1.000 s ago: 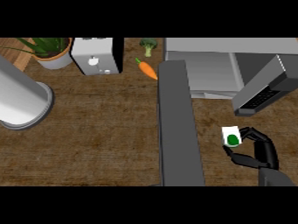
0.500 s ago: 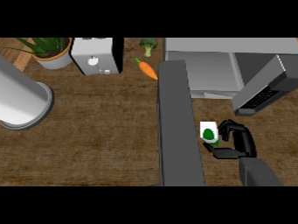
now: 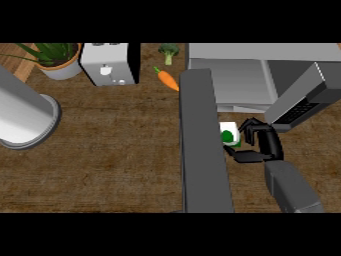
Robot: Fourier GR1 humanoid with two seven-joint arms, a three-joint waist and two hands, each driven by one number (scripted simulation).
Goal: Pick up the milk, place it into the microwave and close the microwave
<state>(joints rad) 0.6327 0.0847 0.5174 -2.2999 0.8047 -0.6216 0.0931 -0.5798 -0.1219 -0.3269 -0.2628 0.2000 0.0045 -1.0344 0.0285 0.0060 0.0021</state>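
Note:
The milk is a small white carton with a green mark. My right hand is curled round it from the right, and the grey forearm comes up from the lower edge. The carton sits just in front of the microwave, whose grey cavity is open at the upper right. The microwave's door is swung out to the right, above and right of my hand. A long grey bar touches or hides the carton's left side. My left hand does not show.
A large pale cylinder fills the left side. At the back stand a potted plant and a toaster. A carrot and broccoli lie beside the microwave's left edge.
My right hand has carried the milk to the left and further back, from the right side of the counter to just before the microwave's opening.

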